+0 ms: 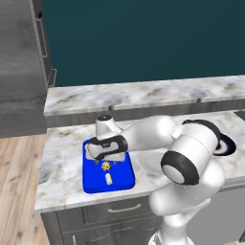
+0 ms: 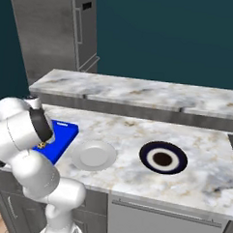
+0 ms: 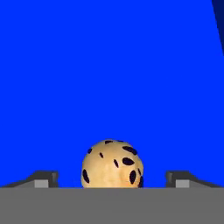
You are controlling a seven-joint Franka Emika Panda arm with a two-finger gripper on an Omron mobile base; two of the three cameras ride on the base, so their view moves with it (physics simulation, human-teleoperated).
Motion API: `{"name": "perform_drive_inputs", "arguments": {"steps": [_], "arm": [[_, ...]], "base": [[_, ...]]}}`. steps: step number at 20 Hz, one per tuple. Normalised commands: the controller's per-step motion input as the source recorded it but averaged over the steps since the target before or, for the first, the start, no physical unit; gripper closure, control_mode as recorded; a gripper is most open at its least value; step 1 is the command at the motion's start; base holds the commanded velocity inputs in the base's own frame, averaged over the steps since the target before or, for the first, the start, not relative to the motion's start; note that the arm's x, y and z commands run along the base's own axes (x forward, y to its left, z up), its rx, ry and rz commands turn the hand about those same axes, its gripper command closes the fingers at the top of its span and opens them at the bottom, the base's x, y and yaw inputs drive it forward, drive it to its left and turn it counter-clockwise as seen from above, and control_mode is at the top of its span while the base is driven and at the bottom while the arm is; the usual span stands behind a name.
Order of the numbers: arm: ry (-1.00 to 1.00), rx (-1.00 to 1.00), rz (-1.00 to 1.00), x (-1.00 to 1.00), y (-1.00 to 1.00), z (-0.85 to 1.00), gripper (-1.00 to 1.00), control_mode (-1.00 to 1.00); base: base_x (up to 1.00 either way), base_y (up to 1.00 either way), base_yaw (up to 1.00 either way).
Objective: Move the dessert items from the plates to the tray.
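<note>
The bright blue tray (image 1: 94,178) lies on the counter's left part, and both dessert items rest on it. The tan cookie with dark chips (image 1: 106,166) sits near the tray's middle, and the small white cylinder (image 1: 108,179) lies just in front of it. My gripper (image 1: 106,157) hangs right above the cookie, pointing down. In the hand view the cookie (image 3: 112,164) lies on the tray (image 3: 109,65) between my fingertips (image 3: 42,179), which stand wide apart and clear of it, so my gripper (image 3: 112,179) is open. The pale plate (image 2: 93,155) and the navy plate (image 2: 163,157) are bare.
A raised marble ledge (image 2: 139,93) runs behind the counter, with a dark teal wall beyond. A tall grey cabinet (image 1: 21,62) stands to the left. The counter's front edge (image 1: 95,198) lies close below the tray. My arm hides part of the pale plate (image 1: 146,163).
</note>
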Motion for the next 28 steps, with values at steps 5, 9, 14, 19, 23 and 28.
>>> {"name": "perform_drive_inputs", "arguments": {"steps": [5,9,14,19,23,28], "arm": [[-0.10,0.00,0.00,-0.17,-0.31,0.59,-1.00,-1.00],[-0.09,0.00,0.04,-0.51,-0.72,0.59,-1.00,-1.00],[-0.07,0.00,0.05,-0.71,-0.85,0.55,-1.00,-1.00],[0.00,0.00,0.04,-0.69,-0.77,0.54,-1.00,-1.00],[-0.02,0.00,0.04,-0.70,-0.71,0.41,-1.00,-1.00],[-0.02,0.00,0.05,-0.46,-0.61,0.15,-1.00,-1.00]], "base": [[0.00,0.00,0.00],[0.00,0.00,0.00],[0.00,0.00,0.00],[0.00,0.00,0.00],[0.00,0.00,0.00],[0.00,0.00,0.00]]}}
